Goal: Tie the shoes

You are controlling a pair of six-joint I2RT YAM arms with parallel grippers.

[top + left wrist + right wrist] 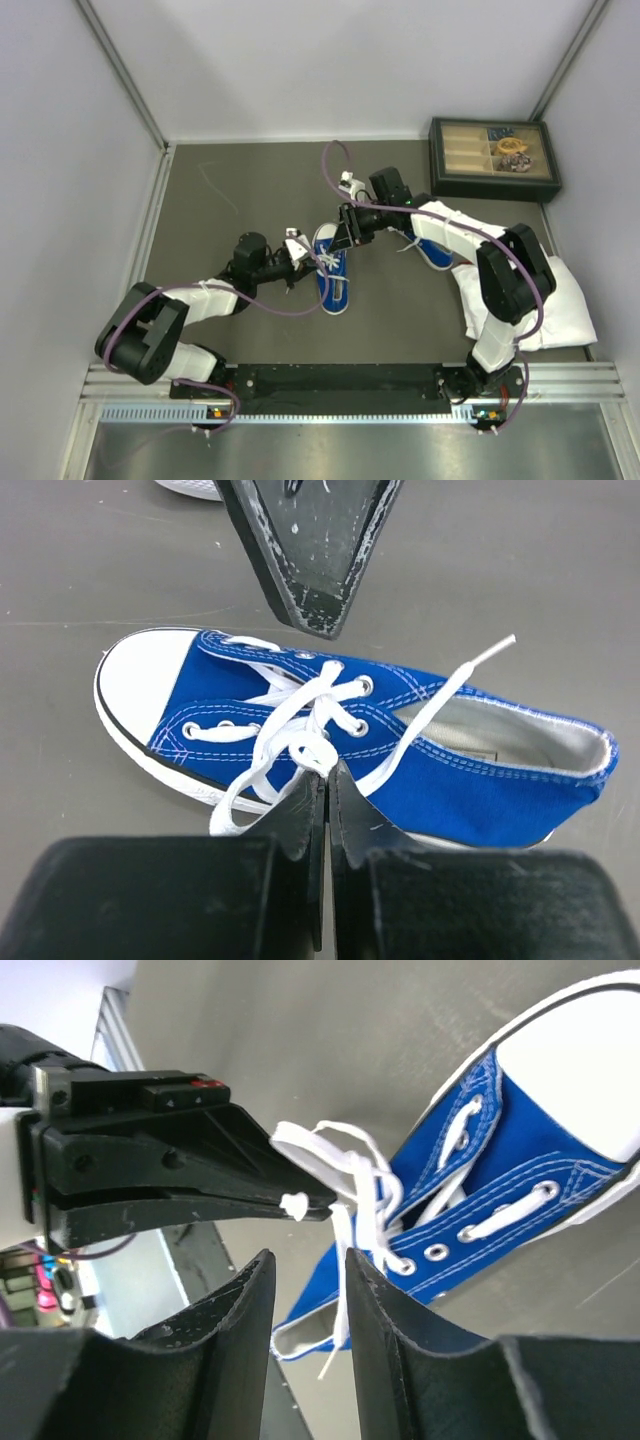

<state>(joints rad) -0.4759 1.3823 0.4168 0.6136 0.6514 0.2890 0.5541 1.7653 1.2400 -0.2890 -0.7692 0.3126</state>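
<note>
— So, starting from the left: what is that arm doing?

— It reaches in low from the left. The left pincer (322, 775) has its fingers pressed together on the white lace (300, 705), pinching a strand right at the tips, just beside the eyelets.

— And the shoe itself?

— The blue sneaker (333, 280) stands on its sole about mid-tabletop (230, 200), between the two arms. From the left wrist camera you see its white toe cap to the left and the open heel to the right. One lace end lies loose across the opening, its tip poking out past the shoe's far edge.

— The right arm?

— It bends in from the right and comes down over the laces from the far side. The right pincer (308, 1260) has its fingers apart, with a strand of lace hanging in the gap. I can't tell whether the strand touches either finger. Its tips sit close to the tips of the left one.

— Is there another shoe?

— Yes, the second sneaker (435, 255) lies further right, partly hidden under the right forearm, just beside a white cloth (565, 300). A dark compartment box (490, 188) sits in the far right corner.
</note>
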